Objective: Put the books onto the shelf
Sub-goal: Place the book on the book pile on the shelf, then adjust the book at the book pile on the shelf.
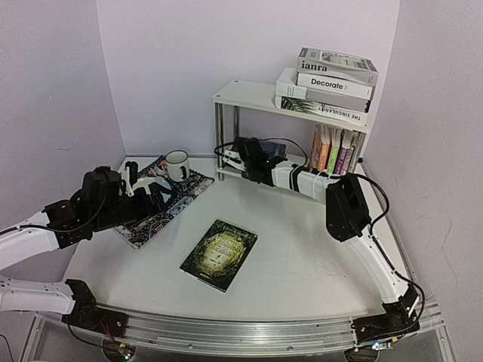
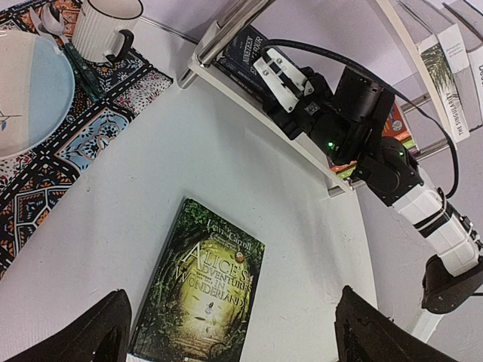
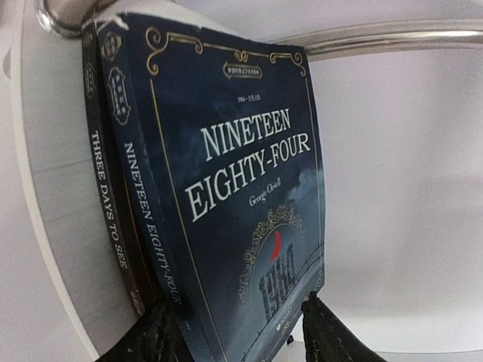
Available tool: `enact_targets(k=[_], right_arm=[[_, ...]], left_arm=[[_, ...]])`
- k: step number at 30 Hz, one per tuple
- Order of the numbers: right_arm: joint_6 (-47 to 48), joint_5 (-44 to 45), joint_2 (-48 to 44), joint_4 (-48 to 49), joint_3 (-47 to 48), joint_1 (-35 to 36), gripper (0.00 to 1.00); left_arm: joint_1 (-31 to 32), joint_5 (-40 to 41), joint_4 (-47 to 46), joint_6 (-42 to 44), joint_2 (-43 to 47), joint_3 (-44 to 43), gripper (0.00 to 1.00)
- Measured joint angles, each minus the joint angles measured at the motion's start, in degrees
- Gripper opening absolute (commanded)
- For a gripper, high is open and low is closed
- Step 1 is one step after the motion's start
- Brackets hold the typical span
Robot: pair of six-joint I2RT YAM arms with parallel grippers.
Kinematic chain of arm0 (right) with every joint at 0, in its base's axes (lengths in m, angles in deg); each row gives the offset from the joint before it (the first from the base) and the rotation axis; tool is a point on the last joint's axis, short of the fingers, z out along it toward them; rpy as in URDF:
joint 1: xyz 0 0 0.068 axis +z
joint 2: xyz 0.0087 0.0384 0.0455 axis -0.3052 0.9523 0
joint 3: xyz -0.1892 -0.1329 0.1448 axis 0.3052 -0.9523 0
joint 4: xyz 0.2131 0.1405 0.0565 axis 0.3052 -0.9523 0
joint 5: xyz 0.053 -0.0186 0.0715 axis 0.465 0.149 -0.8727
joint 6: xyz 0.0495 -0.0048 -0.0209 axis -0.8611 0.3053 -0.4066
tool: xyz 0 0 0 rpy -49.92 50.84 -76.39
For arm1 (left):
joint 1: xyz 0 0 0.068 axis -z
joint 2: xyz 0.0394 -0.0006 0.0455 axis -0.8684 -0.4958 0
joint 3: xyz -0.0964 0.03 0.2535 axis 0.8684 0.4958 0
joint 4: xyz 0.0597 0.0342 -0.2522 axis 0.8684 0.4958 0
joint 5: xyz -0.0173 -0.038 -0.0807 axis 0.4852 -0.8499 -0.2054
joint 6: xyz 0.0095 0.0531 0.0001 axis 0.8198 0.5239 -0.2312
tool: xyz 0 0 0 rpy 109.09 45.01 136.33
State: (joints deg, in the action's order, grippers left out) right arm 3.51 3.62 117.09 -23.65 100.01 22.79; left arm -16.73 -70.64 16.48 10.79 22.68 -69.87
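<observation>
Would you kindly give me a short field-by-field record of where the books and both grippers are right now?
top of shelf: stack of large books
lower tier: upright paperbacks at right; Nineteen Eighty-Four lying on Three Days to See at left
table: Alice's Adventures in Wonderland, flat, untouched
left gripper: open, facing that book, not touching it
right gripper: fingertips straddle Nineteen Eighty-Four's near edge; grip unclear

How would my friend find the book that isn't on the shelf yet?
Look at the white table in front of the shelf. One book lies flat there, alone, right of the patterned mat. Unlike the shelved ones, it is dark green and gold, titled Alice's Adventures in Wonderland.
</observation>
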Motion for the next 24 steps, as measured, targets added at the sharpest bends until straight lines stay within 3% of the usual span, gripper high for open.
enact_targets(k=[13,24], right_arm=[[-8.39,-2.05,-7.08,-2.41,-5.57,0.52,0.6],[-27.28,-4.93,-15.91,-5.55,-18.85,0.38,0.6]], left_arm=[[0.0,-0.09,0.02,0.0,0.0,0.02,0.96],[0.0,-0.47,0.09,-0.03,0.33,0.63,0.96]])
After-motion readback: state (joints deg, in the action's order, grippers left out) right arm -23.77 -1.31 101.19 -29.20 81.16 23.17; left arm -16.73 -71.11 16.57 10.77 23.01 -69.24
